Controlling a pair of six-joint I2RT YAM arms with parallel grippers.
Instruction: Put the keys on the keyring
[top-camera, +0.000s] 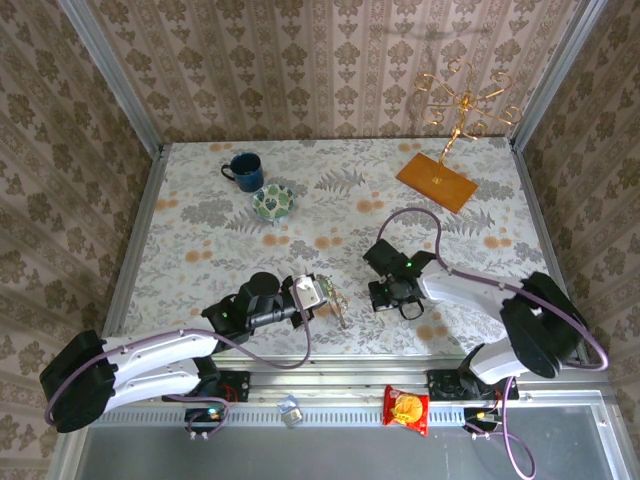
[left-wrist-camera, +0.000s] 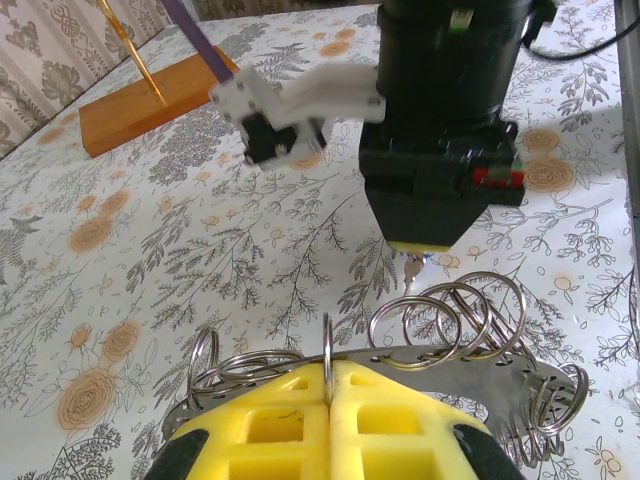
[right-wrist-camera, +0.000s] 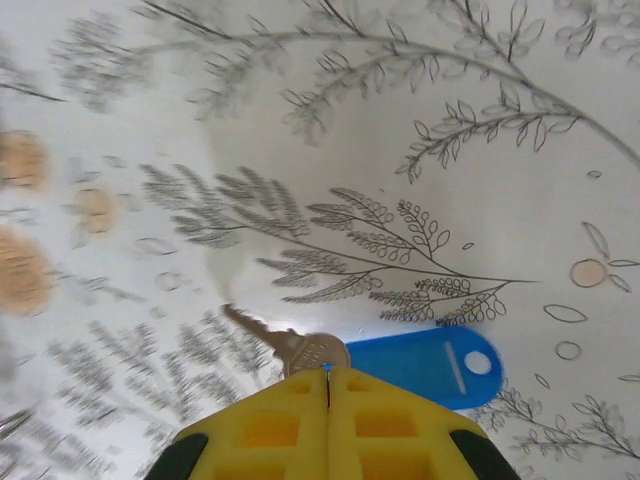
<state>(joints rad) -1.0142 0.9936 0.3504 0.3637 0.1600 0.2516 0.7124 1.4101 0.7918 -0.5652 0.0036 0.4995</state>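
Observation:
My left gripper (left-wrist-camera: 329, 368) is shut on the keyring (left-wrist-camera: 520, 385), a flat grey metal band carrying several wire split rings. Its yellow fingertips pinch one upright split ring (left-wrist-camera: 327, 345) at the band's edge. In the top view the left gripper (top-camera: 322, 295) holds the keyring (top-camera: 338, 302) near the table's front. My right gripper (right-wrist-camera: 328, 372) is shut on the head of a small silvery key (right-wrist-camera: 300, 348), and its blue tag (right-wrist-camera: 430, 365) sticks out to the right. From above, the right gripper (top-camera: 382, 296) sits just right of the keyring. The key (left-wrist-camera: 410, 272) is at the tips of the right gripper (left-wrist-camera: 428, 244).
A dark blue mug (top-camera: 243, 170) and a green-patterned bowl (top-camera: 272, 203) stand at the back left. A wooden base with a gold wire stand (top-camera: 437, 180) is at the back right. A red snack packet (top-camera: 407, 408) lies on the front rail.

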